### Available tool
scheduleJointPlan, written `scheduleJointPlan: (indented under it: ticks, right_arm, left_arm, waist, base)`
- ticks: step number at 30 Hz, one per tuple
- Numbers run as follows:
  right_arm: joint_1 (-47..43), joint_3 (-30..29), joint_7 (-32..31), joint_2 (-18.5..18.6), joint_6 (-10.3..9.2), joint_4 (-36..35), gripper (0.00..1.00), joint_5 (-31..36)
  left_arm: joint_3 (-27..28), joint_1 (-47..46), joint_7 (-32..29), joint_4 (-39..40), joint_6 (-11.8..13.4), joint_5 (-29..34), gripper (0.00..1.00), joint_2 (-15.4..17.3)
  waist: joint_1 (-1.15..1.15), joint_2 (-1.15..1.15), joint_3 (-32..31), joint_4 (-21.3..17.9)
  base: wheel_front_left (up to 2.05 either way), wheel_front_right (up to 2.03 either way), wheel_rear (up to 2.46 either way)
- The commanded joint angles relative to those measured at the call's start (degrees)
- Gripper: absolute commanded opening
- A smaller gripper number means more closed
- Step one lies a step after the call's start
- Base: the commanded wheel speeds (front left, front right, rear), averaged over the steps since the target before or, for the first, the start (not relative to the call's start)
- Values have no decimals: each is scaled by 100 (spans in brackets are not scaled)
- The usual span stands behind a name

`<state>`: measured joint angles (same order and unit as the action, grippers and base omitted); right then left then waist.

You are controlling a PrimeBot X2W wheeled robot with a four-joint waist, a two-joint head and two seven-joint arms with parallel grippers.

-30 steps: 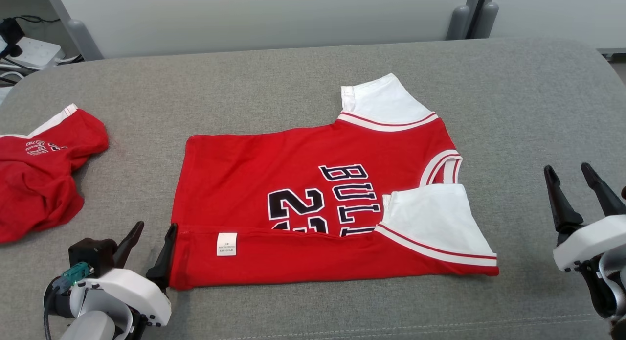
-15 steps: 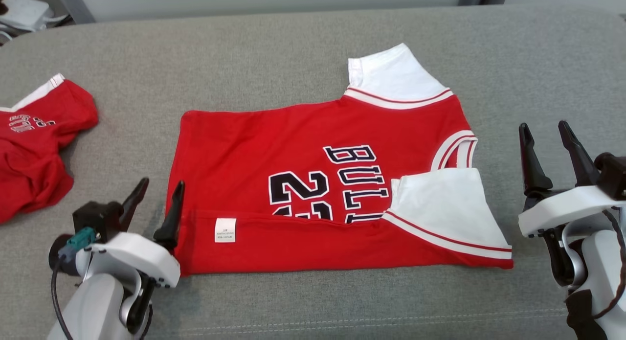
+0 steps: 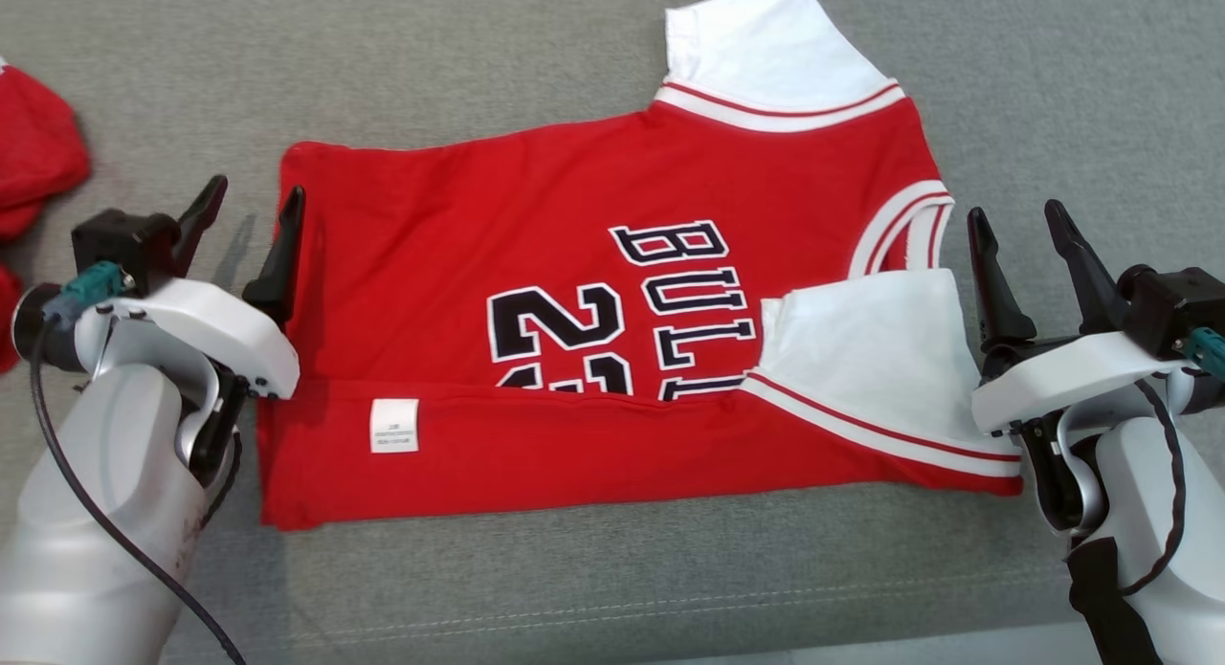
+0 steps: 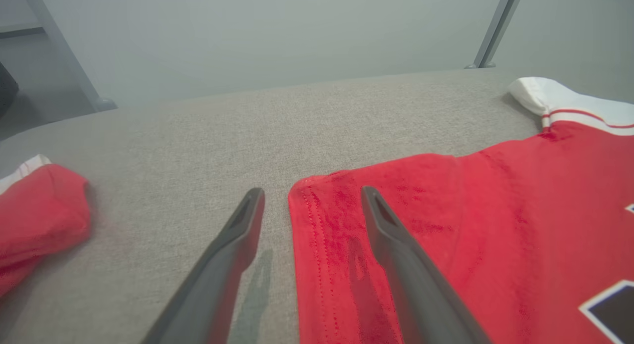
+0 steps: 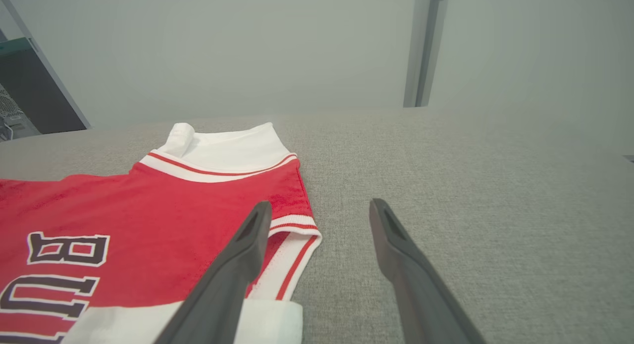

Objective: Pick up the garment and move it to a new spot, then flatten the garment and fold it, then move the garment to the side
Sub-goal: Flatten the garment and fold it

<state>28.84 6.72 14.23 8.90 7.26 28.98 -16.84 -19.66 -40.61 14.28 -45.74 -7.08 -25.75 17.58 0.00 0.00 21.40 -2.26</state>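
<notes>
Grey woven fabric covers the bench (image 3: 459, 62), and a pale wall (image 4: 247, 37) stands behind it. The left pincer (image 3: 256, 188) is spread open, its fingers straddling the hem edge of the garment (image 3: 459, 225). The right pincer (image 3: 1013, 210) is likewise agape, just beside the garment's neck end. The garment, a red jersey with its near edge folded over, lies flat between them. Another red cloth (image 3: 33, 158) lies well apart from the garment, beyond its hem.

Almost everything comes in twos.
There are two red tops: the garment (image 3: 536, 234) and a crumpled red top (image 3: 33, 158). The garment has two white sleeves, a far sleeve (image 3: 766, 43) and a near sleeve (image 3: 871, 359), and one white label (image 3: 394, 425). There are two end effectors, the left end effector (image 3: 256, 188) and the right end effector (image 3: 1013, 210), each with two dark fingers (image 3: 282, 244). There is one grey surface (image 3: 478, 62).
</notes>
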Motion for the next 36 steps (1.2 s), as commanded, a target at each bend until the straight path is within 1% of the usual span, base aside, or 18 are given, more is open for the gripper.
scheduleJointPlan:
  ticks: [1, 3, 7, 11, 25, 27, 28, 29, 30, 31, 32, 33, 34, 36]
  right_arm:
    - [78, 146, 76, -38, 23, -116, 100, 9]
    - [81, 164, 76, -54, 23, -118, 100, -1]
    - [97, 184, 76, -97, 23, -131, 100, -27]
    - [110, 212, 76, -130, 23, -180, 100, -31]
    - [140, 255, 76, -174, 23, -262, 100, -47]
    - [148, 272, 76, -175, 23, -258, 100, -46]
    - [151, 281, 76, -177, 23, -256, 100, -49]
    - [152, 291, 76, -177, 23, -252, 100, -55]
    - [152, 303, 76, -179, 23, -246, 100, -61]
    - [149, 314, 76, -181, 23, -240, 100, -67]
    - [147, 321, 76, -179, 23, -235, 100, -73]
    - [145, 321, 76, -177, 23, -229, 100, -80]
    - [142, 321, 76, -178, 23, -225, 100, -88]
    - [134, 320, 76, -178, 23, -221, 100, -95]
  left_arm:
    - [54, -336, 4, -16, -38, -196, 100, 287]
    - [-6, -404, -17, -75, -39, -267, 100, 332]
    - [-168, -655, -9, -310, -39, -485, 100, 539]
    - [-303, -855, 11, -569, -40, -545, 100, 695]
    - [-859, -1196, 57, -952, -40, -902, 100, 862]
    - [-946, -1231, 59, -990, -40, -947, 87, 876]
    - [-978, -1251, 60, -1011, -40, -975, 84, 884]
    - [-1020, -1269, 61, -1033, -40, -985, 64, 899]
    - [-1052, -1287, 62, -1053, -40, -1008, 47, 905]
    - [-1077, -1301, 63, -1068, -40, -1037, 38, 907]
    - [-1108, -1315, 64, -1083, -40, -1060, 22, 913]
    - [-1135, -1329, 64, -1102, -40, -1090, 2, 918]
    - [-1164, -1344, 65, -1117, -40, -1120, 0, 922]
    - [-1218, -1365, 66, -1137, -40, -1188, 0, 925]
  waist:
    - [0, 0, 190, -210]
    - [0, 0, 220, -255]
    - [0, 0, 350, -401]
    - [0, 0, 445, -496]
    - [0, 0, 571, -634]
    - [0, 0, 578, -653]
    - [0, 0, 580, -665]
    - [0, 0, 582, -677]
    - [0, 0, 584, -691]
    - [0, 0, 583, -704]
    - [0, 0, 583, -716]
    - [0, 0, 582, -726]
    - [0, 0, 581, -737]
    - [0, 0, 575, -750]
  base:
    - [0, 0, 0]
    - [0, 0, 0]
    - [0, 0, 0]
    - [0, 0, 0]
    - [0, 0, 0]
    - [0, 0, 0]
    - [0, 0, 0]
    - [0, 0, 0]
    - [0, 0, 0]
    - [0, 0, 0]
    - [0, 0, 0]
    - [0, 0, 0]
    - [0, 0, 0]
    - [0, 0, 0]
